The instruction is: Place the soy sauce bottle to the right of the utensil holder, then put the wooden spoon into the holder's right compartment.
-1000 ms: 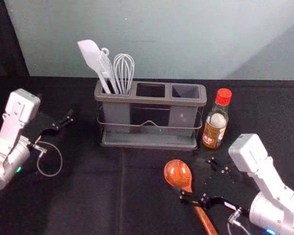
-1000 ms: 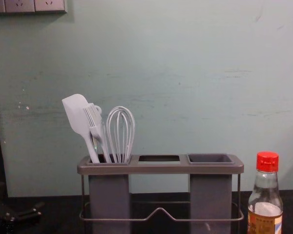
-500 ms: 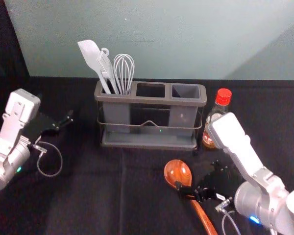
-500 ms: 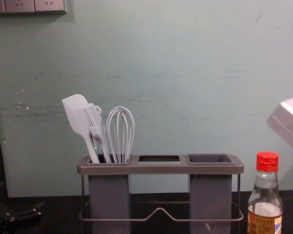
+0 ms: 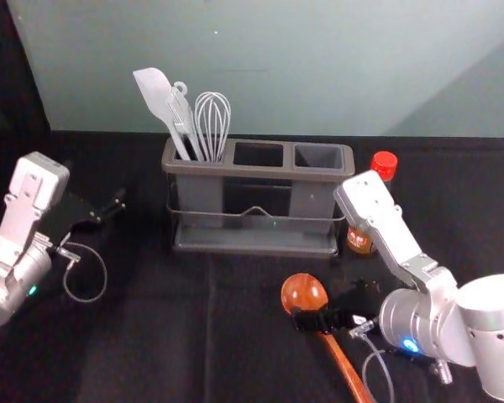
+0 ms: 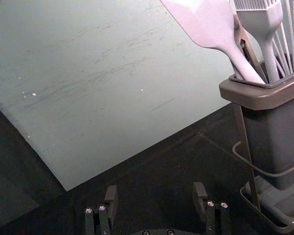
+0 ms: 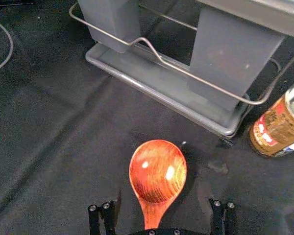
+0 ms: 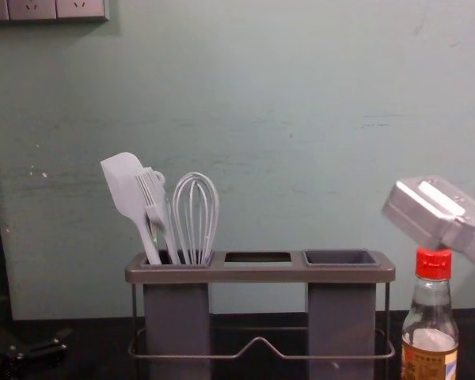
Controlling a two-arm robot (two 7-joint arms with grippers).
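My right gripper [image 5: 334, 307] is low over the wooden spoon [image 5: 341, 363], near its neck. In the right wrist view, the right gripper [image 7: 160, 201] is open, with the spoon's handle passing between its fingers and the bowl [image 7: 158, 170] beyond them. The soy sauce bottle [image 8: 431, 348] stands upright just right of the utensil holder [image 5: 255, 245], partly behind the right arm in the head view. The holder's right compartment [image 8: 340, 258] is empty; its left one holds white utensils. My left gripper [image 5: 109, 211] is parked at the left, and the left gripper [image 6: 156, 198] is open in its wrist view.
A spatula [image 8: 127, 188], a brush and a whisk [image 8: 195, 207] rise above the holder's left side. The wall [image 5: 286, 67] stands behind the black-covered table [image 5: 151, 336]. A cable loops below the left gripper.
The right arm has swung leftward, bringing its gripper across the spoon's neck and its pale housing in front of the bottle. Spoon, bottle and left arm have stayed put.
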